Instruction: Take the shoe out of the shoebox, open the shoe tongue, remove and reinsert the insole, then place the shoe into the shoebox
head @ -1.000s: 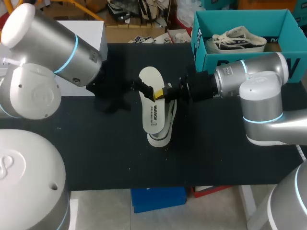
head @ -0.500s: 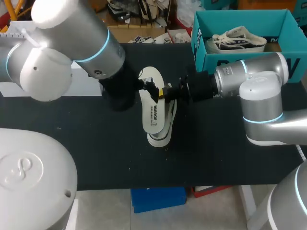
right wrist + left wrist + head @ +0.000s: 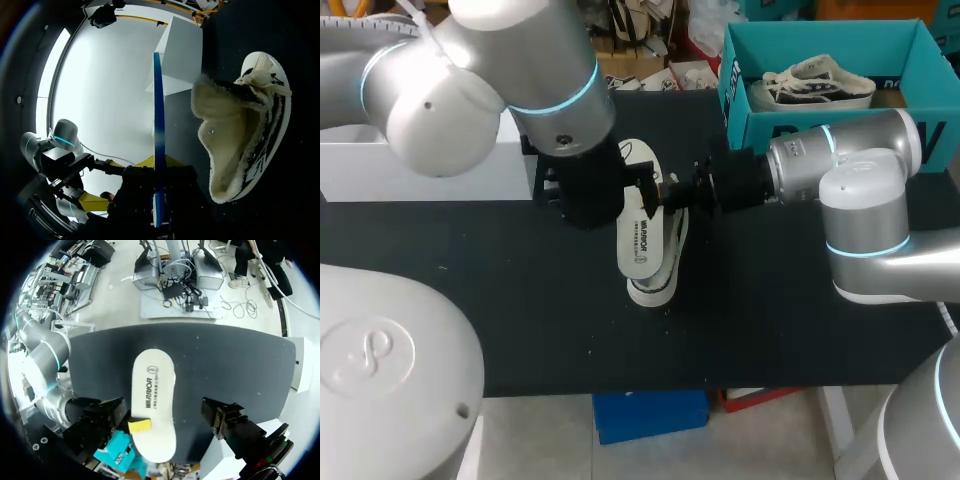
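Note:
The white insole (image 3: pixel 642 238) is held up above the shoe (image 3: pixel 658 282), which stands upright on the black table. My right gripper (image 3: pixel 665 195) is shut on the insole's edge. In the right wrist view the insole (image 3: pixel 158 125) is seen edge on, blue underneath, pinched between the yellow fingertips (image 3: pixel 144 162), with the fleece-lined shoe (image 3: pixel 235 135) beside it. My left gripper (image 3: pixel 642 186) is at the insole's toe half, open. From the left wrist the insole (image 3: pixel 152 390) lies between its wide-open fingers (image 3: pixel 220 417), untouched by them.
The teal shoebox (image 3: pixel 770 125) stands at the back right with a second shoe (image 3: pixel 820 85) inside it. A white box (image 3: pixel 430 170) sits at the table's back left, partly behind my left arm. Bare black tabletop (image 3: pixel 520 320) lies in front of the shoe.
My left arm has swung round, turning its open gripper beside the insole. The right arm, the insole and the shoe have not moved.

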You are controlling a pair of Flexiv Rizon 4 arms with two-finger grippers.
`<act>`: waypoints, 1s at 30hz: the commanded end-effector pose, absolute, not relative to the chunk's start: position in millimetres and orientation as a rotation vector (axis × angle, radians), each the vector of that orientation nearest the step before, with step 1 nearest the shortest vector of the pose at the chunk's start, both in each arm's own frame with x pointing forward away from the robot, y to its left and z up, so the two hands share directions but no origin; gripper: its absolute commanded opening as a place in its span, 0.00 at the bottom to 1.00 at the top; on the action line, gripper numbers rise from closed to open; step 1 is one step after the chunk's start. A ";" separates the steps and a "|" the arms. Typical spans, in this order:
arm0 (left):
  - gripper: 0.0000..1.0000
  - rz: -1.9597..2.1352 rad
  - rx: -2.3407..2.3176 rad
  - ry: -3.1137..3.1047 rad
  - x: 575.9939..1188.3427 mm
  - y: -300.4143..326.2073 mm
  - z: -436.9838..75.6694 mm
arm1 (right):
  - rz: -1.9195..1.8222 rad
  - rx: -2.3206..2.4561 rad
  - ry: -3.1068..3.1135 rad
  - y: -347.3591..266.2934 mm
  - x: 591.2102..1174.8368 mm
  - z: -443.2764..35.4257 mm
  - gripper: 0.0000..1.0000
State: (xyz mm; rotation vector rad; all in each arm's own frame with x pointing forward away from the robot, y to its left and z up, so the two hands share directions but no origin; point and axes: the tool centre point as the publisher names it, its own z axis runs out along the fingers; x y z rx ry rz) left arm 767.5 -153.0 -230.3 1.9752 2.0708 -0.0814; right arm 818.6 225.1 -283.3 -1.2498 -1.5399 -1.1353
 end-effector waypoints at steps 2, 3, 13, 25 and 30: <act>1.00 -0.099 1.964 2.065 767.3 -157.8 -232.4 | -1.137 -1.251 -1.539 226.1 818.5 -283.9 0.00; 1.00 -0.102 1.961 2.065 767.4 -158.7 -232.2 | -1.137 -1.251 -1.539 226.1 818.5 -283.9 0.00; 1.00 -0.120 1.980 2.035 765.2 -170.5 -233.2 | -1.137 -1.251 -1.539 226.1 818.5 -283.9 0.00; 1.00 -0.111 2.011 2.017 780.3 -176.4 -234.8 | -1.137 -1.251 -1.539 226.1 818.5 -283.9 0.00; 1.00 -0.055 2.026 2.029 802.1 -178.9 -234.8 | -1.137 -1.251 -1.539 226.1 818.5 -283.9 0.00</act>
